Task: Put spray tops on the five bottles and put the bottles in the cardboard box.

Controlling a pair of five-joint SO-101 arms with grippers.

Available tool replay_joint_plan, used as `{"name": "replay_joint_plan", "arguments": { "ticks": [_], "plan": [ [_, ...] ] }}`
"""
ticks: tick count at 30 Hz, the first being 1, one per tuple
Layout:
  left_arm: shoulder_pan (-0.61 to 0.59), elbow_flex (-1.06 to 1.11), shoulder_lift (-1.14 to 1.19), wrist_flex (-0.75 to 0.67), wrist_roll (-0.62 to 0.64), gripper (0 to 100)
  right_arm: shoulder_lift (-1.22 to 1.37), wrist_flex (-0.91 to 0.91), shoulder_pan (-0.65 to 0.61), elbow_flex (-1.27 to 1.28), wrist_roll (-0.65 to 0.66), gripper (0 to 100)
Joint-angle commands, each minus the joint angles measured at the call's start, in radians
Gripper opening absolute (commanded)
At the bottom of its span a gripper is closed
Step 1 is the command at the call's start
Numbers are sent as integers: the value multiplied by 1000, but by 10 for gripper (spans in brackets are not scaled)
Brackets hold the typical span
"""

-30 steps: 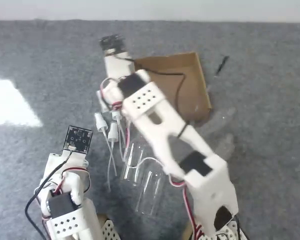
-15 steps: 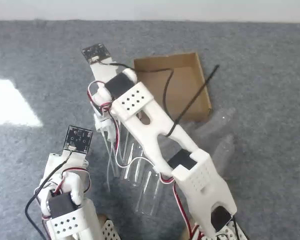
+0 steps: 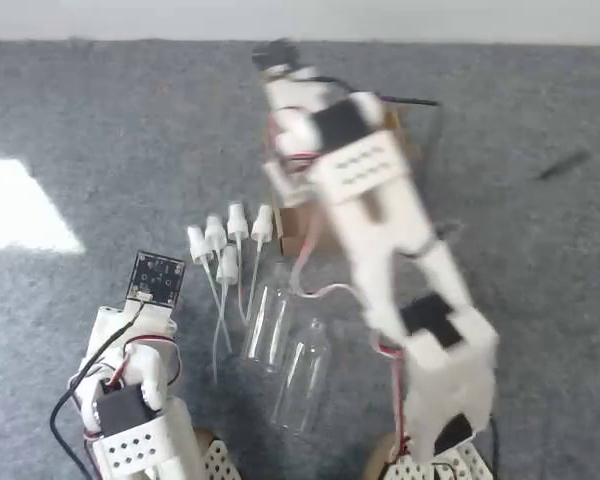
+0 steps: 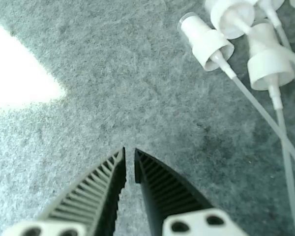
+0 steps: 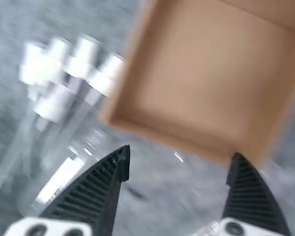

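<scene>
Left jaws almost together, gripping nothing, low over the grey carpet (image 4: 88,73). Seen from above, the spray tops (image 3: 226,236) lie at their two o'clock. Right jaws spread wide and empty above the cardboard box (image 5: 201,83). The bottles (image 3: 285,345) lie flat at five o'clock of the tops.

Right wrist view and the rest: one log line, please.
left end effector shut, over carpet near loose spray tops | right end effector open, empty, above cardboard box | bottles uncapped, on carpet

Grey carpet (image 3: 100,120) bears spray tops (image 3: 237,222), bottles (image 3: 300,375), cardboard box (image 5: 206,73).
</scene>
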Motion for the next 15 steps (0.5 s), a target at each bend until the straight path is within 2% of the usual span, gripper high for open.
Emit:
{"name": "replay_joint_plan", "arguments": {
  "ticks": [1,6,10,12,15],
  "plan": [
    [-3,-10,-26,-5,-5,27,-392,42,246,310,133,296],
    [-3,-10,-26,-5,-5,27,-601,-21,533,701,279,329],
    [-3,-10,-26,-5,-5,27,-680,-234,713,1014,311,395],
    [-3,-10,-26,-5,-5,27,-699,-328,748,1151,310,399],
    [-3,-10,-26,-5,-5,27,-710,-426,736,1303,315,399]
  ]
}}
